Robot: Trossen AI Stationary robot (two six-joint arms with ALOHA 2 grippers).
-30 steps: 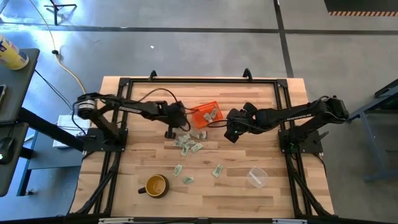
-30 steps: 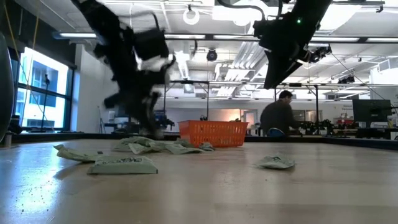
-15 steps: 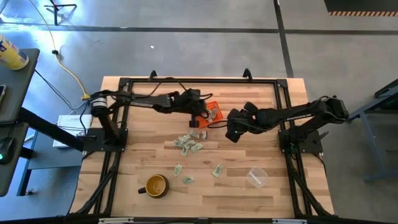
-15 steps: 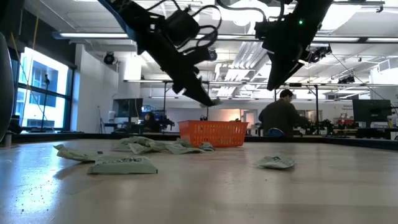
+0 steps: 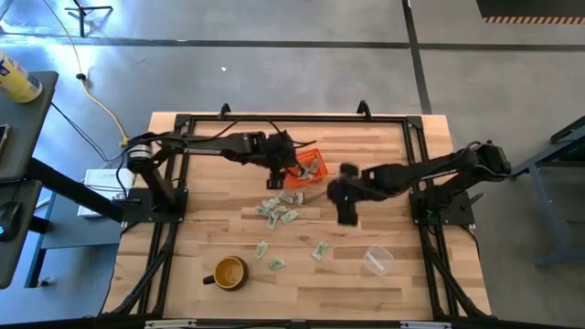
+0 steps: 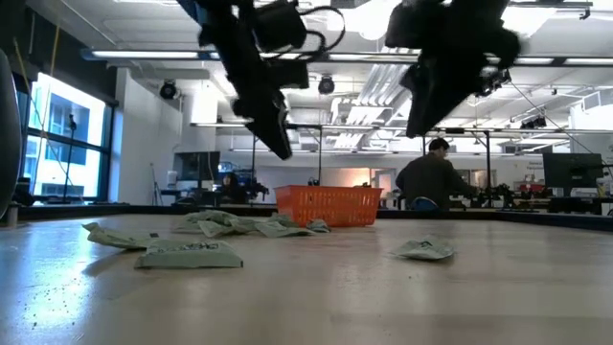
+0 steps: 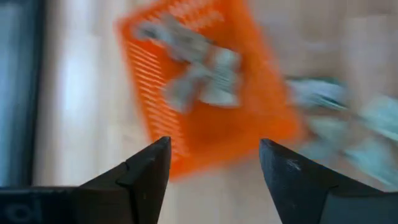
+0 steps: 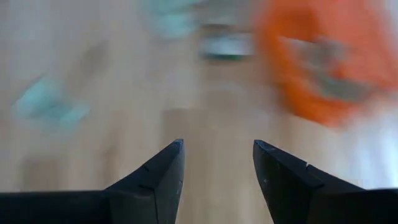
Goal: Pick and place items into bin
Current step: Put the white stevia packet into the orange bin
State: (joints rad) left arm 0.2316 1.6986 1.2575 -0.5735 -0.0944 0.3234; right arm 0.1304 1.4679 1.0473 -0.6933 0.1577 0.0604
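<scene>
- My left arm reaches in from the table's left side, nearly straight, wrist raised well above the wood
- My left gripper [image 5: 279,164] points down, fingers [image 7: 140,177] spread with nothing between them
- My right arm stretches in from the right, elbow low
- My right gripper [image 5: 345,203] hangs near the table's middle, fingers [image 8: 158,177] parted and empty

— What is seen on the bench [image 5: 201,238]?
— A yellow-brown mug [image 5: 229,272] and a clear cup [image 5: 377,260], well apart.
— And beyond?
— A seated person [image 6: 431,181] is seen.
</scene>
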